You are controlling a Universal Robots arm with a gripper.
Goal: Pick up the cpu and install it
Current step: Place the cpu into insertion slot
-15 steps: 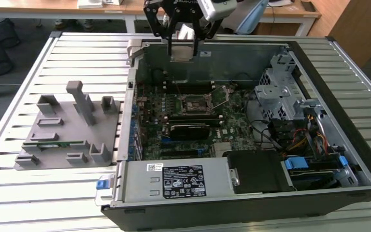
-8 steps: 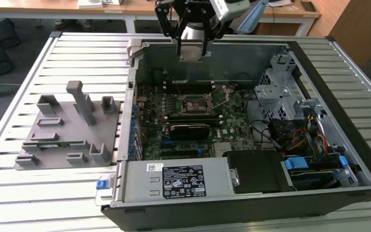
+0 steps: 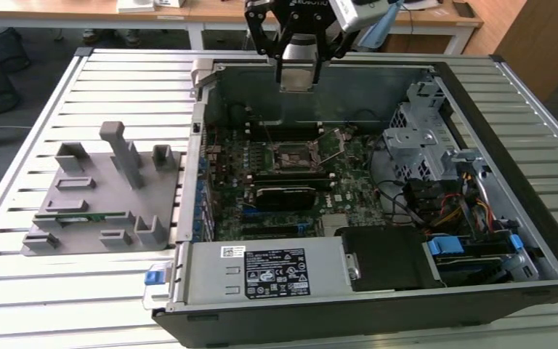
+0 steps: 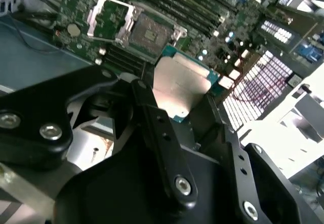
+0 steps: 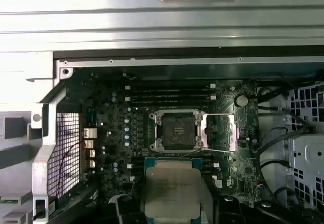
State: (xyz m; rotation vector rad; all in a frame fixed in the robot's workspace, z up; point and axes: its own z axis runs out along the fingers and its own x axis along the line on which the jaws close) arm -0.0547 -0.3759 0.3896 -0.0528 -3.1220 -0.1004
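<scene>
The cpu [image 4: 179, 82] is a flat square chip with a silvery top and a pale green rim. My gripper [image 4: 179, 113] is shut on it, one black finger on each side. It also shows in the first wrist view as the cpu [image 5: 172, 188]. In the exterior view my gripper [image 3: 296, 76] hangs above the rear of the open computer case. The socket [image 5: 177, 130] on the motherboard [image 5: 116, 133] lies below and apart from the chip. Its metal load plate [image 5: 218, 132] is swung open beside it. The same socket [image 3: 296, 154] sits mid-board in the exterior view.
The open case [image 3: 511, 94] lies on a slatted metal table [image 3: 114, 80]. A grey parts fixture [image 3: 104, 196] stands at the exterior view's left. Inside the case are a power supply [image 3: 259, 273], a metal drive cage [image 3: 424, 138] and loose cables [image 3: 453, 211]. Memory slots [image 5: 167, 93] run beside the socket.
</scene>
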